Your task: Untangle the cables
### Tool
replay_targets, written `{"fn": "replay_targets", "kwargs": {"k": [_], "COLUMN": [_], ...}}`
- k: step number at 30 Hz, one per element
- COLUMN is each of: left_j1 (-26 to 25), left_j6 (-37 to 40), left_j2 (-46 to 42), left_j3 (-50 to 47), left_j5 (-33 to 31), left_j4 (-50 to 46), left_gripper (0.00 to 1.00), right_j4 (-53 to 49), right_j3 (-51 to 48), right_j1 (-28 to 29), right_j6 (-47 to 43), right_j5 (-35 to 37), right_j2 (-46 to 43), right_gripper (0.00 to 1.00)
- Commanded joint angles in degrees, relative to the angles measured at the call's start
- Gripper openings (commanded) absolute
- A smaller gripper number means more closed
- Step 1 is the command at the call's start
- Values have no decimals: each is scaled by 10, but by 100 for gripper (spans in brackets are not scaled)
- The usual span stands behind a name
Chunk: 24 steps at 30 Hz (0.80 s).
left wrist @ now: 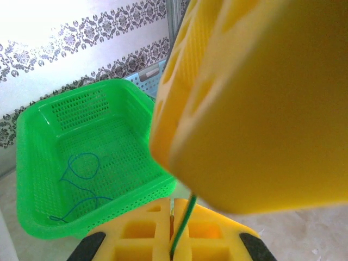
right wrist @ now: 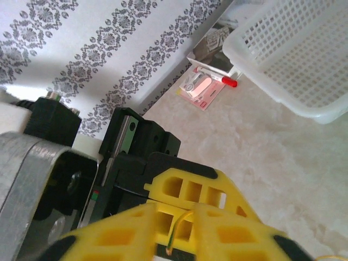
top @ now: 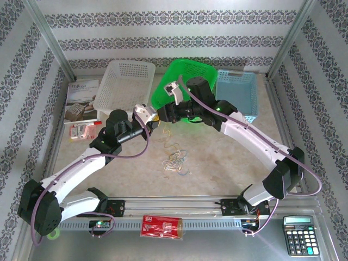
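A booklet (top: 81, 99) lies at the far left of the table (top: 234, 163), with a pink packet (top: 84, 131) just in front of it. Beside them, at the back, stands a white basket (top: 125, 81).

The left pincer (top: 151, 117) reaches from the near left corner to the middle of the table. In its wrist view the left pincer (left wrist: 179, 231) is squeezed tight on a thin green strand (left wrist: 186, 215), which rises from between its yellow fingers (left wrist: 136, 236).

The main heap of cables (top: 175, 161) lies loose on the bare table, nearer the arm bases than either pincer. It is whitish and yellow. A red packet (top: 162, 225) sits at the near edge between the two bases.

The right pincer (top: 161, 114) comes in from the right and meets the left one tip to tip. Seen from its own wrist, the right pincer (right wrist: 174, 231) has its jaws a little apart. A thin yellowish strand (right wrist: 180, 223) lies in the gap, and I cannot tell whether the pads touch it.

Behind the pincers stands a green basket (top: 190, 69). The left wrist view shows a blue cable (left wrist: 81, 173) looped on its floor. A blue basket (top: 239, 87) stands just beside it on the right. A calculator (top: 298, 235) lies at the near right corner.
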Motion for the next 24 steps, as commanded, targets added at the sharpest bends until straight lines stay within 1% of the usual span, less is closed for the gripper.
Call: {"fn": "replay_targets", "kwargs": {"k": [1,3,8,11,14,17,24], "left_j1": [-7,-7,-7,-7,-7,-7,-7], "left_j6": [-25,-32,-55,-73,-90,-104,-145], "left_j2": [2,1,-5,-9,-9,-6,1], "left_j3": [15,13,9,10,13,16,38], "left_j5": [6,3,-16,-38,-59,-69,-82], "left_j4": [24,31,44,43,40,34,3], "left_gripper": [0,0,0,0,0,0,0], "right_j4": [32,50,108,124,148,157,139], "right_j3": [-30,-60,-162,-212,-248,-265,-254], "right_j1": [-22,-39,-78,-84,-76,-54,7], "right_j6": [16,29,71,84,98,94,69], "right_j5": [-1,6,27,46,53,77,185], "right_j2": [-45,-69,-124,-140,-139,-130,-94], "right_gripper": [38,43,49,54,58,61,64]}}
